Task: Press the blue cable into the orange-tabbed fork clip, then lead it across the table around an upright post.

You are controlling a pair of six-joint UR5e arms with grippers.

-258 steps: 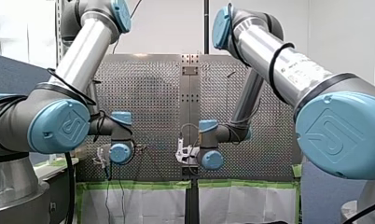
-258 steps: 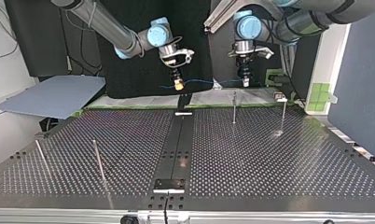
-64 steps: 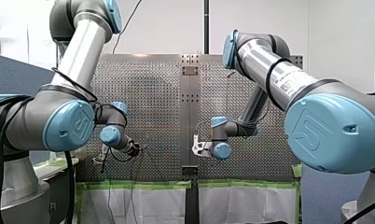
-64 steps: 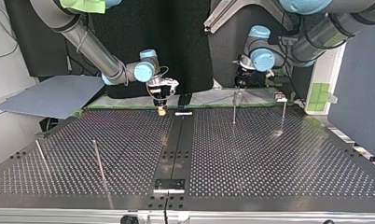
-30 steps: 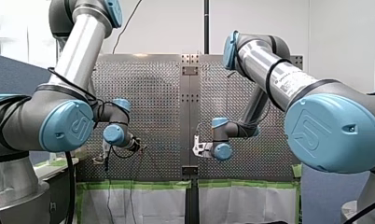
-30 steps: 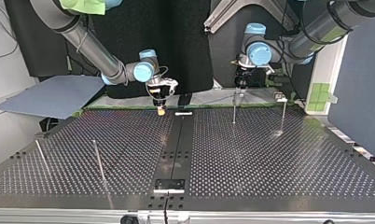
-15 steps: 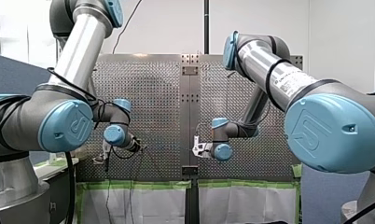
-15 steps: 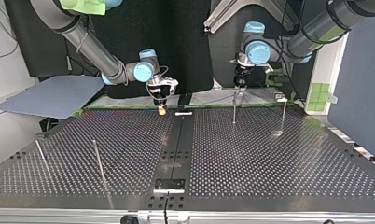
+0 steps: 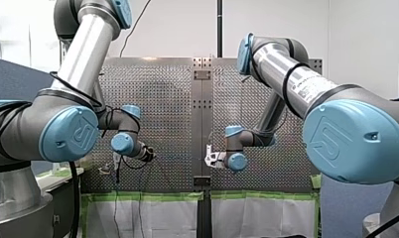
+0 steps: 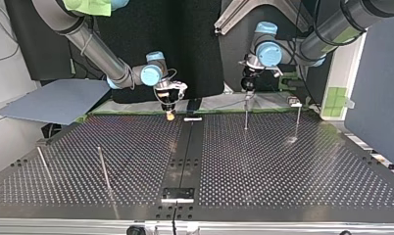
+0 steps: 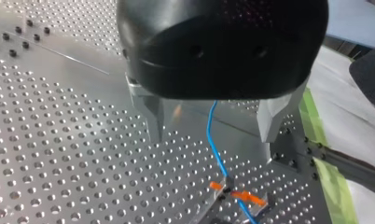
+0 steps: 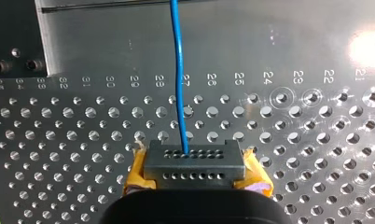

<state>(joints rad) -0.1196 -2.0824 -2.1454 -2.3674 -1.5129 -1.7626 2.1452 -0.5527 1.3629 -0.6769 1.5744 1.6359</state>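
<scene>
The perforated metal counter [image 10: 283, 161] is lying edged with green tape [image 9: 138, 197], a black curtain [image 10: 195, 44] hanging behind; stamped numbers [image 12: 269, 74] are showing, 22 to 30 legible. My right gripper [image 12: 195, 165] is clenching the blue cable's dark connector block in yellow pads, while my left gripper [image 11: 211, 136] is standing released, the cable running between its fingers into the orange-tabbed clip [image 11: 234, 193]

The perforated table [image 10: 283, 166] has a dark strip [image 10: 184, 152] down its middle. In the top view, two thin upright posts [image 10: 245, 113] stand right of the strip near its far end. Two more stand left of it toward its near end. An orange-tabbed clip [image 11: 234, 193] sits on the table, with the blue cable [image 11: 216, 144] running through it.
</scene>
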